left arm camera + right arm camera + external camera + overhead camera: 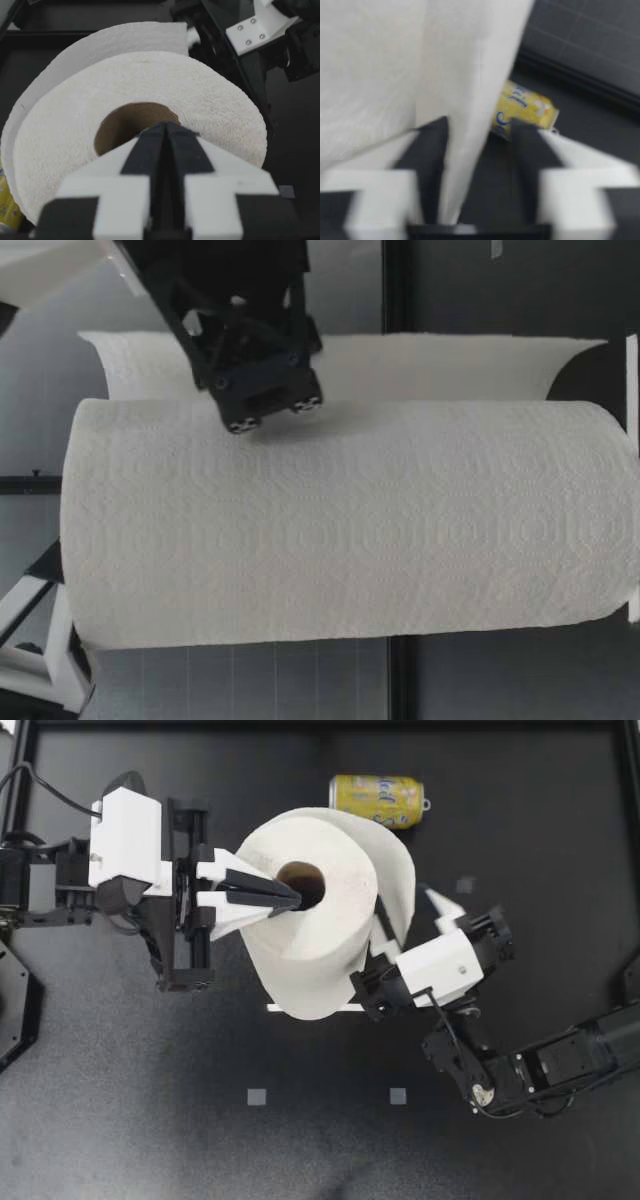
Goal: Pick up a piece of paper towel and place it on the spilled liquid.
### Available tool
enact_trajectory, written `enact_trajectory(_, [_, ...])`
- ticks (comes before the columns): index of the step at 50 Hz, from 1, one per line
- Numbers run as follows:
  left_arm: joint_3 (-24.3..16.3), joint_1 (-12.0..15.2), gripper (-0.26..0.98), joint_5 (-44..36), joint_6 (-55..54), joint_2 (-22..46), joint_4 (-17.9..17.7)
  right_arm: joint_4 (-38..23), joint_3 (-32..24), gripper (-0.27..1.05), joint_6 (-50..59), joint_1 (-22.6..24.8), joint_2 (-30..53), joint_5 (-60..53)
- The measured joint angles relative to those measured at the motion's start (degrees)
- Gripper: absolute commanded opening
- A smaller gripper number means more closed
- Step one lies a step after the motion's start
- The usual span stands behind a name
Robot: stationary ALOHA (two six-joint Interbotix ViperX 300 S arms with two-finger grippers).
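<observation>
A white paper towel roll (310,935) stands upright mid-table, and it fills the low view (350,530). My left gripper (297,897) is shut, its tips resting at the rim of the cardboard core (130,125). A loose sheet (398,870) peels off the roll's right side. My right gripper (395,925) is open around that sheet. In the right wrist view the sheet (475,75) hangs between the fingers (435,155), with a gap left to the other finger. I cannot make out any liquid on the dark table.
A yellow drink can (378,798) lies on its side behind the roll, also seen ahead of the right gripper (525,107). A black frame rail (320,725) borders the table's far side. Small grey squares (257,1097) mark the near table.
</observation>
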Motion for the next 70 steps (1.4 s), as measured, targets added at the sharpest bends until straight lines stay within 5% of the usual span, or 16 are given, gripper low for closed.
enact_trajectory(5, [0.0, 0.0, 0.12, -0.1, -0.1, 0.1, 0.0, 0.0, 0.6, -0.06, 0.0, -0.1, -0.2, -2.1])
enact_trajectory(10, [0.0, 0.0, 0.12, 0.1, -0.2, 0.3, 0.0, -0.1, 1.4, -0.17, 0.0, -0.1, -0.7, -2.9])
enact_trajectory(26, [-0.4, 0.7, 0.12, 2.6, -0.7, 0.7, -1.8, 1.9, 4.0, -0.17, 0.3, 0.4, -2.3, -3.1])
enact_trajectory(55, [-0.6, 2.0, 0.12, 4.4, -1.1, 1.1, -2.8, 17.2, 14.7, -0.17, 4.0, 2.5, -2.5, -3.6])
enact_trajectory(70, [-0.6, 2.1, 0.12, 4.4, -1.1, 1.1, -2.9, 25.7, 19.6, -0.17, -3.1, 4.2, -5.0, -1.1])
